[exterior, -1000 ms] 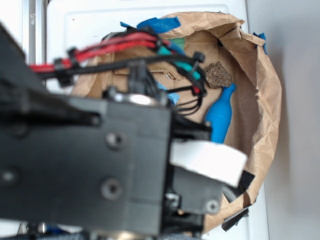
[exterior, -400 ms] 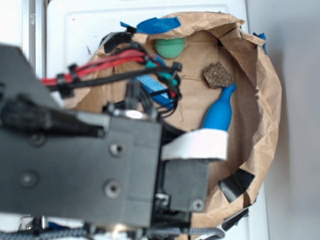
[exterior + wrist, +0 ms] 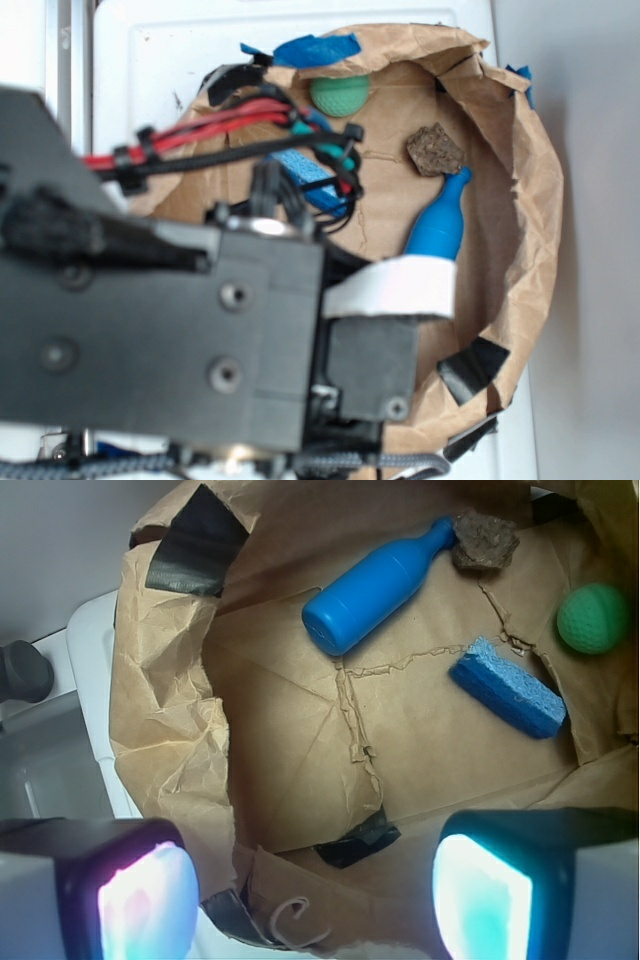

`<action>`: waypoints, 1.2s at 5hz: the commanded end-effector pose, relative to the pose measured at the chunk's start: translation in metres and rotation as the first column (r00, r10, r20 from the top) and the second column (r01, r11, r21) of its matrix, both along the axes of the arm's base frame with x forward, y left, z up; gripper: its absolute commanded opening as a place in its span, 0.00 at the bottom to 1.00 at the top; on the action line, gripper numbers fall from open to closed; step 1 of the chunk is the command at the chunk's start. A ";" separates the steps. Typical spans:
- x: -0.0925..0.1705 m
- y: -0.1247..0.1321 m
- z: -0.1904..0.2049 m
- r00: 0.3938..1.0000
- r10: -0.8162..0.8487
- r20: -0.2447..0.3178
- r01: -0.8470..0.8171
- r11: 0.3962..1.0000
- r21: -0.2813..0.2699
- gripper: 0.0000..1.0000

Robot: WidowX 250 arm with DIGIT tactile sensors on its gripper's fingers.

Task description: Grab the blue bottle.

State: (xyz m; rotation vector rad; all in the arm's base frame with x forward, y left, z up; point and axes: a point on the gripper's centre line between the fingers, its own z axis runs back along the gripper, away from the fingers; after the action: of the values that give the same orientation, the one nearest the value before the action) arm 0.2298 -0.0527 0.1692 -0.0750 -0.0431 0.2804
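You are looking at a white surface [image 3: 150, 50] with a crumpled brown paper bag [image 3: 530, 190] lying opened out on it, its walls standing up around a flat paper floor. Strips of black tape [image 3: 190, 545] and blue tape [image 3: 318, 48] patch the bag's rim.

In the wrist view, the blue bottle [image 3: 375, 585] lies on its side on the bag floor toward 12 o'clock, its wide base pointing to 7 o'clock and its narrow neck to 1 o'clock. The neck tip touches a rough brown chunk [image 3: 486, 542] that sits just beyond it. A blue sponge [image 3: 507, 687] lies flat at about 2 o'clock, apart from the bottle, and a green ball [image 3: 592, 618] rests near the right edge, beyond the sponge.

Your gripper [image 3: 315, 890] sits at 6 o'clock in that view, with its two fingers spread wide; one pad [image 3: 148, 905] shows at the lower left and the other at the lower right, and nothing lies between them. The bottle is well clear of both fingers, farther into the bag.

From the exterior view, the black arm [image 3: 180, 340] and its red and black cables [image 3: 200, 120] fill the left and lower part of the picture. There the bottle [image 3: 437, 222] shows at about 3 o'clock, near the bag's right wall, partly hidden behind a white part of the arm, with the brown chunk [image 3: 435, 150] at its neck and the ball [image 3: 340, 96] toward 12 o'clock.
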 end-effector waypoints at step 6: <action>0.033 0.046 -0.033 0.909 0.325 0.259 -0.319 0.945 -0.068 1.00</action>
State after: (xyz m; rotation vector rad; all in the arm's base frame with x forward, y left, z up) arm 0.2585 -0.0142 0.1273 -0.1257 -0.2861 0.5703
